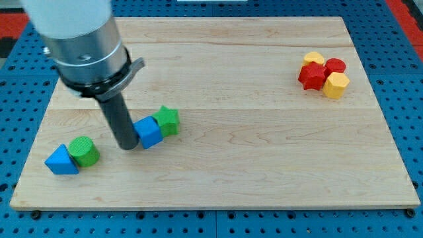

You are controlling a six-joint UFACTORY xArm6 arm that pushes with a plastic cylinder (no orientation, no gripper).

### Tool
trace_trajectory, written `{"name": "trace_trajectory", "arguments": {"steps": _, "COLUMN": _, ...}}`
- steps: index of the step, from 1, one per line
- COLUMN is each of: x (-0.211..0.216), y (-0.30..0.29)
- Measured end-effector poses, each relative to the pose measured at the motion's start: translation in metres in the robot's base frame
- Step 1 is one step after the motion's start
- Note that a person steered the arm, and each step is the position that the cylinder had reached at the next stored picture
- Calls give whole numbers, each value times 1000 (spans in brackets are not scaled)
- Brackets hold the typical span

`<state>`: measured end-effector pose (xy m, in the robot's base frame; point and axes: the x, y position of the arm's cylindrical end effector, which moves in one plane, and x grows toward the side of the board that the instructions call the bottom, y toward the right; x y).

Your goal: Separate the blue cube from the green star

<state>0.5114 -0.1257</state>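
The blue cube [149,131] lies on the wooden board at the view's lower left of centre. The green star [168,120] touches it on its upper right side. My tip [127,146] is at the end of the dark rod, right beside the blue cube's left side, touching or nearly touching it. The rod hangs from the big grey arm at the view's top left.
A blue triangle [61,160] and a green cylinder [84,151] sit together at the view's lower left. A cluster of two red blocks [312,75] and two yellow blocks [336,84] sits at the view's upper right. The board's [264,165] edges border a blue pegboard.
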Motion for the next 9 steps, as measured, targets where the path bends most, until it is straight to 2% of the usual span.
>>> {"name": "trace_trajectory", "arguments": {"steps": 3, "x": -80, "y": 56}}
{"name": "trace_trajectory", "arguments": {"steps": 4, "x": -80, "y": 25}}
{"name": "trace_trajectory", "arguments": {"steps": 5, "x": -60, "y": 19}}
{"name": "trace_trajectory", "arguments": {"steps": 6, "x": -32, "y": 70}}
{"name": "trace_trajectory", "arguments": {"steps": 7, "x": -41, "y": 126}}
{"name": "trace_trajectory", "arguments": {"steps": 8, "x": -82, "y": 136}}
{"name": "trace_trajectory", "arguments": {"steps": 9, "x": -81, "y": 93}}
